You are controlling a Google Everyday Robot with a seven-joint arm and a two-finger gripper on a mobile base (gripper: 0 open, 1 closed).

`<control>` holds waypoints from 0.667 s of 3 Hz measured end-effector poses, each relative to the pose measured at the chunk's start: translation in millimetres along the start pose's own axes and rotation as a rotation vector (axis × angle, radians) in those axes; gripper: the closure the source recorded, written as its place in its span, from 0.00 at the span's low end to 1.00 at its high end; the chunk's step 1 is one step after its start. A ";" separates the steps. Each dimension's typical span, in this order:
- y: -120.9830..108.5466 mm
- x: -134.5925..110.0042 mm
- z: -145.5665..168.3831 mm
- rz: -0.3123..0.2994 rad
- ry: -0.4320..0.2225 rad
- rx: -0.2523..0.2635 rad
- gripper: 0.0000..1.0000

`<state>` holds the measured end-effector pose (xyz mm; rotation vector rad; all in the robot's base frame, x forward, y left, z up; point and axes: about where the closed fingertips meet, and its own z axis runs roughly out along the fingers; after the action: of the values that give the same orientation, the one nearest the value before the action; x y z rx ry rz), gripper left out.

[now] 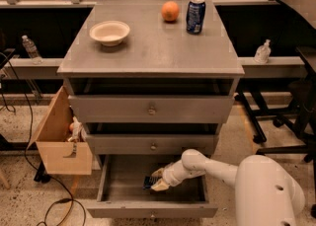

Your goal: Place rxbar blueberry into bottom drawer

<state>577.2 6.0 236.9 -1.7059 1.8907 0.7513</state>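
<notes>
Camera view. A grey cabinet (148, 52) with three drawers is seen from above and in front. The bottom drawer (152, 210) is pulled out toward the near side; the middle drawer (150, 145) and top drawer (150, 109) are less far out.

The arm (210, 167) is reached in from the right, from the white robot body (269, 190) at near right. The gripper (159, 180) is placed low inside the bottom drawer, about mid-width, pointing left.

The rxbar blueberry (148, 182) is seen as a small dark patch just left of the gripper tip, touching it, inside the drawer close to its floor. Whether it is lying on the floor cannot be told. The gripper appears closed on the bar, though the tip is a pale blur.

On the cabinet top: a pale bowl (109, 32) at left, an orange (170, 11) at the far side, and an upright blue can (195, 15) just right of it.

A tan cardboard box (61, 143) is noted left of the cabinet.
</notes>
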 end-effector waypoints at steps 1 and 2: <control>-6.9 -0.2 -2.1 0.003 -0.004 -0.002 0.83; -5.1 -0.5 0.2 0.003 -0.004 -0.006 0.59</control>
<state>582.3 6.1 236.6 -1.7043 1.8901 0.7622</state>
